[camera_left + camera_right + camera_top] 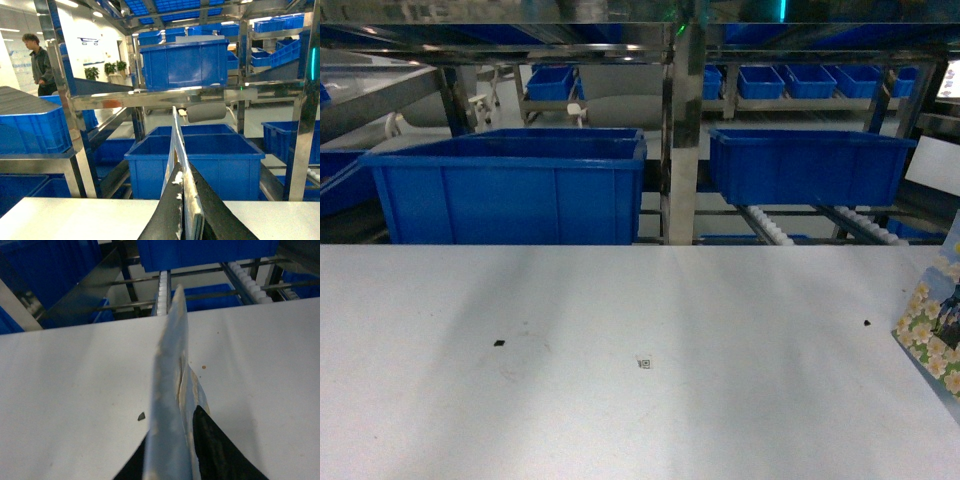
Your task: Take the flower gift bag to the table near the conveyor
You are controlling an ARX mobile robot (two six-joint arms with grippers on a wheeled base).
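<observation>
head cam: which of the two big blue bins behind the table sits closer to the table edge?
The left blue bin. Its front wall comes down to the far edge of the table, and it looms larger. The right blue bin sits further back on the conveyor, rollers showing in front.

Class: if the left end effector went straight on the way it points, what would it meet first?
Probably the blue bin just past the table edge; depth is unclear. The end effector grips a flat sheet.
</observation>
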